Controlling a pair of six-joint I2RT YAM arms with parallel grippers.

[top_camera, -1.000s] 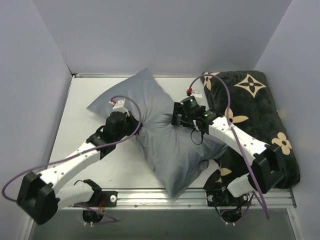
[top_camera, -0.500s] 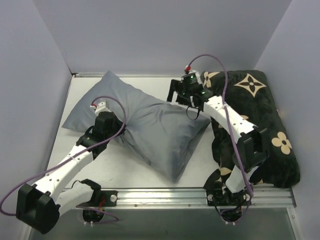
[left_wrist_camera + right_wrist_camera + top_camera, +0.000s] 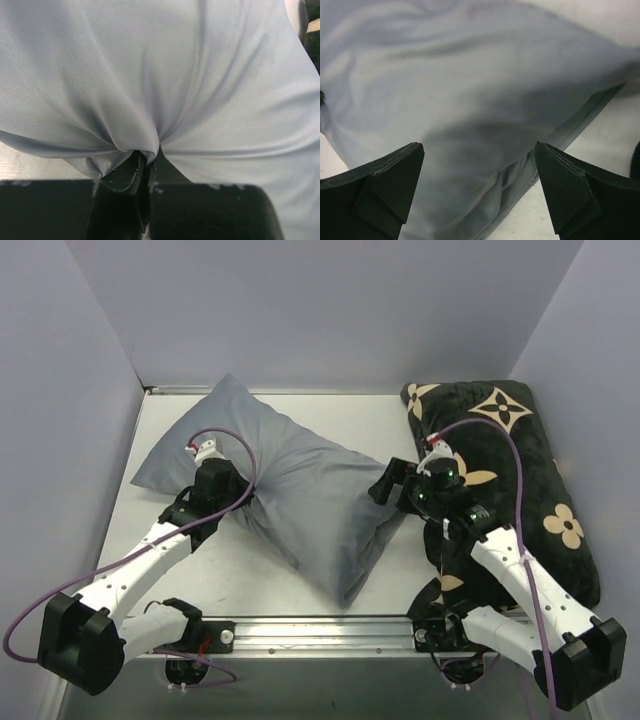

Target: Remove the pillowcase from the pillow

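The blue-grey pillowcase (image 3: 300, 485) covers the pillow, which is hidden inside it, and lies slantwise across the table from back left to front middle. My left gripper (image 3: 232, 502) is shut on a pinched fold of the pillowcase (image 3: 147, 150) at its left long edge. My right gripper (image 3: 392, 488) is open and empty, just above the pillowcase's right edge (image 3: 485, 130), with its fingertips (image 3: 395, 170) wide apart. The hemmed edge of the case shows in the right wrist view (image 3: 580, 120).
A black cushion with beige flower motifs (image 3: 520, 480) lies along the right side of the table, under my right arm. White walls close the back and sides. A metal rail (image 3: 320, 632) runs along the near edge.
My right gripper has pulled back from the pillow's far edge toward the front right and now hovers at its right edge. The pillow has settled flatter; my left gripper keeps its hold.
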